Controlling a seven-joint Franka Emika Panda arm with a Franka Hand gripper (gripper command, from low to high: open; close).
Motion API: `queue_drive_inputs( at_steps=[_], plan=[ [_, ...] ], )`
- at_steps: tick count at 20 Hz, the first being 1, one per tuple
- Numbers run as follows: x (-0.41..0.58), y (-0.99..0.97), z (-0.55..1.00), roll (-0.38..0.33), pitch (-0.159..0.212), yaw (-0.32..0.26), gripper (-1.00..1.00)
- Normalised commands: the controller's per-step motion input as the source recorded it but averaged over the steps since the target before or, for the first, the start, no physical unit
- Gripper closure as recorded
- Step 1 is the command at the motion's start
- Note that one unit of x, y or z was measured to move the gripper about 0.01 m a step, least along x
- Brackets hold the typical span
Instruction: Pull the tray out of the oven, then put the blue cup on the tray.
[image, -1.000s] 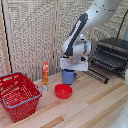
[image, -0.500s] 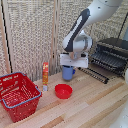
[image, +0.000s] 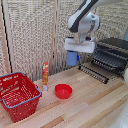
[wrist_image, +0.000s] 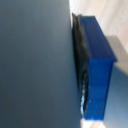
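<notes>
My gripper (image: 73, 53) hangs in the air, shut on the blue cup (image: 72, 61), which it holds clear of the wooden table. The cup is to the exterior view's left of the black oven (image: 114, 50). The tray (image: 95, 72), a dark rack of thin bars, sticks out from the oven's front, low over the table, just to the right of and below the cup. In the wrist view the blue cup (wrist_image: 30, 60) fills most of the picture, with one bright blue finger (wrist_image: 97, 65) pressed against it.
A red round bowl (image: 63, 91) sits on the table below and left of the cup. An orange box (image: 45, 74) stands by the slatted wall. A red mesh basket (image: 17, 95) is at the exterior view's left.
The gripper has lifted the blue cup off the table and carried it up and slightly toward the exterior view's right, nearer the tray.
</notes>
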Motion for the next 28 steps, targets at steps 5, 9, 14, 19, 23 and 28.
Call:
queue_drive_inputs(
  at_steps=[5,9,14,19,23,28],
  plan=[
    [-0.010,-0.79,0.27,-0.009,0.089,-0.139,1.00],
    [-0.035,-0.74,0.15,-0.141,0.151,-0.080,1.00],
    [-0.017,-0.65,0.09,-0.235,0.170,-0.058,1.00],
    [-0.019,-0.62,-0.02,-0.349,0.088,-0.003,1.00],
    [0.000,-0.60,-0.06,-0.375,0.050,-0.006,1.00],
    [0.182,-0.69,0.15,-0.253,0.061,-0.050,1.00]
  ],
)
